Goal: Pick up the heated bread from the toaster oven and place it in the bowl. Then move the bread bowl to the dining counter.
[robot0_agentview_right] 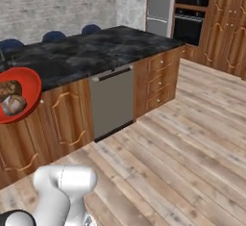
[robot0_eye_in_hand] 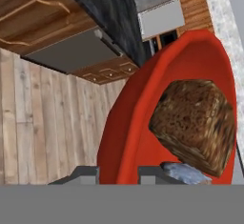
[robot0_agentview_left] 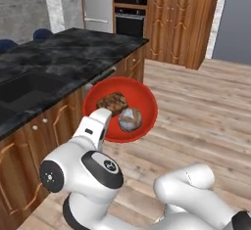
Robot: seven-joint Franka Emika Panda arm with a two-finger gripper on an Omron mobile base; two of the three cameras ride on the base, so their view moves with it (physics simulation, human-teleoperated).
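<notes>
Two bread pieces ride loose in the bowl (robot0_agentview_left: 142, 99): heated bread (robot0_agentview_left: 112, 102) and a paler roll (robot0_agentview_left: 130, 119). Gripper (robot0_eye_in_hand: 118, 173) is pinched narrow on the near rim, bowl aloft beside the dining counter (robot0_agentview_left: 59, 53). Glossy, rigid, likely slippery; rim hold, keep level.

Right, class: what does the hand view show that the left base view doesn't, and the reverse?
Hand view: the pincer close up, shut on the rim of the red bowl. Left base view: blue stools, a sink, wall ovens. Both: the bowl beside the dining counter, holding the dark heated bread and a paler roll.
</notes>
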